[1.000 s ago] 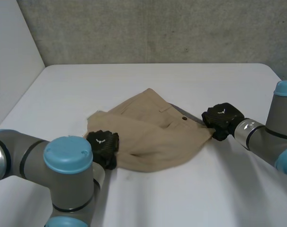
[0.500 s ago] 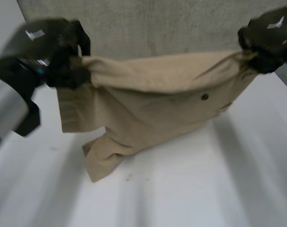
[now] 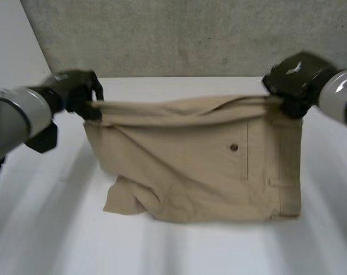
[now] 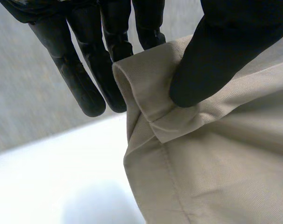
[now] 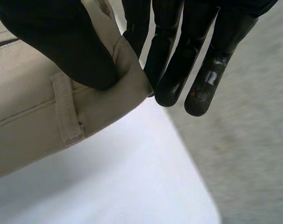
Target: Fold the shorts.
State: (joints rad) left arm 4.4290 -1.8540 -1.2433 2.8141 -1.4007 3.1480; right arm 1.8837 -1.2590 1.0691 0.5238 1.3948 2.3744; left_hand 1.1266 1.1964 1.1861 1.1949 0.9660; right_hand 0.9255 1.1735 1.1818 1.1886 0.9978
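Observation:
The tan shorts hang by their side, stretched from waistband to leg hem between both hands above the white table, their lower edge resting on it. My left hand pinches a corner of the leg hem; in the left wrist view the thumb presses the folded hem against the fingers. My right hand pinches a corner of the waistband; in the right wrist view its thumb clamps the waistband beside a belt loop. A dark button faces me.
A grey wall rises behind the table's far edge. The table's left edge runs close to my left hand, and its right corner lies below my right hand.
Both hands have lifted the shorts off the table by the waistband and a leg hem and pulled them wide. Since half a second ago they have come lower and the cloth hangs flatter.

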